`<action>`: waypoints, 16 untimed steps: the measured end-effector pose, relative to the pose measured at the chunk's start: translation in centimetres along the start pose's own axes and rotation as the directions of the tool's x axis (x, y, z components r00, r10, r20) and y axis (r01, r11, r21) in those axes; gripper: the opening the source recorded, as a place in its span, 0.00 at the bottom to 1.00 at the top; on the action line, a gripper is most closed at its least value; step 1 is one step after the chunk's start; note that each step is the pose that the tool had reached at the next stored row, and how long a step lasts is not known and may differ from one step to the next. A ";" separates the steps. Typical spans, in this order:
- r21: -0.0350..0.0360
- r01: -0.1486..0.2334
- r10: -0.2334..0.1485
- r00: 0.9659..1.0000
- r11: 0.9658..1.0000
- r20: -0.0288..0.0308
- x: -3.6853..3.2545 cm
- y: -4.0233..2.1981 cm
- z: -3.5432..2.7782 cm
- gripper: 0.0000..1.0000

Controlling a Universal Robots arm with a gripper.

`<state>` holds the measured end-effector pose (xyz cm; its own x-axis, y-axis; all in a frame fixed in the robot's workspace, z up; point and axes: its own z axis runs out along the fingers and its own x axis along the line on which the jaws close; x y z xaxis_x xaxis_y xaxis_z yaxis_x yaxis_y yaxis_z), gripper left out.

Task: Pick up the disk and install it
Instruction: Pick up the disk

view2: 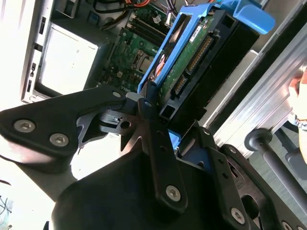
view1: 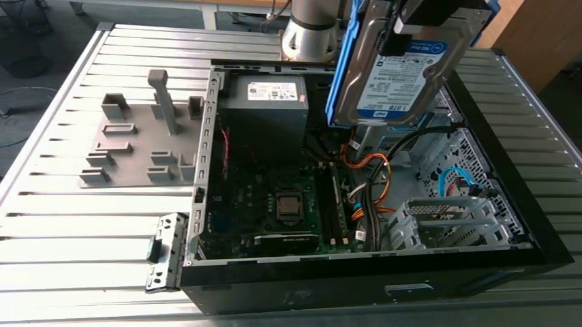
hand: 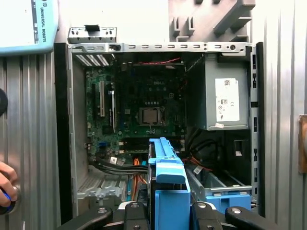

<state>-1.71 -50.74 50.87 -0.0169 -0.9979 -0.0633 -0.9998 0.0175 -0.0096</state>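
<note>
At the exterior view's left, a grey fixture plate with upright posts and slots lies flat on the slatted metal counter. Nearer, just beside the case's left wall, sits a small metal bracket.

The open computer case takes the middle and right of the counter, lying on its side with its inside facing up. At its far left stands the grey power supply box with a white sticker. Nearer lies the green motherboard with its square processor socket. To the right, orange cables run down toward the near side. Further right are a blue cable and a perforated metal cage.

The disk is off the counter — it hangs above the far right part of the open case, standing nearly on edge, its white-and-blue label turned toward the exterior camera and a blue rail down its left side. The end effector grips it from above. In the second wrist view the black fingers clamp narrow onto the blue-railed disk, whose green circuit board and connectors show. In the first wrist view the disk's blue frame sits between the two sides of the end effector, with the motherboard beneath it.

A person's hand is over the counter outside the case.
</note>
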 end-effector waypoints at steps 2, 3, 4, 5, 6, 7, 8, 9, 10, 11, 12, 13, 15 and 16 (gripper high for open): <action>0.000 0.000 0.000 1.000 1.000 0.000 0.30 0.00 0.03 0.36; 0.000 0.000 0.000 1.000 1.000 0.000 0.45 -0.01 0.04 0.36; 0.000 0.000 0.000 1.000 1.000 0.000 0.59 -0.01 0.05 0.36; 0.000 0.000 0.000 1.000 1.000 0.000 0.71 -0.01 0.07 0.36; 0.000 0.000 0.000 1.000 1.000 0.000 0.83 -0.01 0.07 0.36; 0.000 0.000 0.000 1.000 1.000 0.000 0.94 -0.01 0.08 0.36; 0.000 0.000 0.000 1.000 1.000 0.000 1.05 -0.02 0.09 0.36; 0.000 0.000 0.000 1.000 1.000 0.000 1.16 -0.02 0.09 0.36; 0.000 0.000 0.000 1.000 1.000 0.000 1.26 -0.02 0.10 0.36; 0.000 0.000 0.000 1.000 1.000 0.000 1.35 -0.02 0.11 0.36; 0.000 0.000 0.000 1.000 1.000 0.000 1.43 -0.02 0.12 0.36; 0.000 0.000 0.000 1.000 1.000 0.000 1.51 -0.02 0.14 0.36; 0.000 0.000 0.000 1.000 1.000 0.000 1.63 -0.02 0.21 0.36; 0.000 0.000 0.000 1.000 1.000 0.000 1.68 -0.02 0.25 0.36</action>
<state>-1.71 -52.40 50.51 -0.0169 -0.9978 -0.0637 -0.9998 0.0176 -0.0098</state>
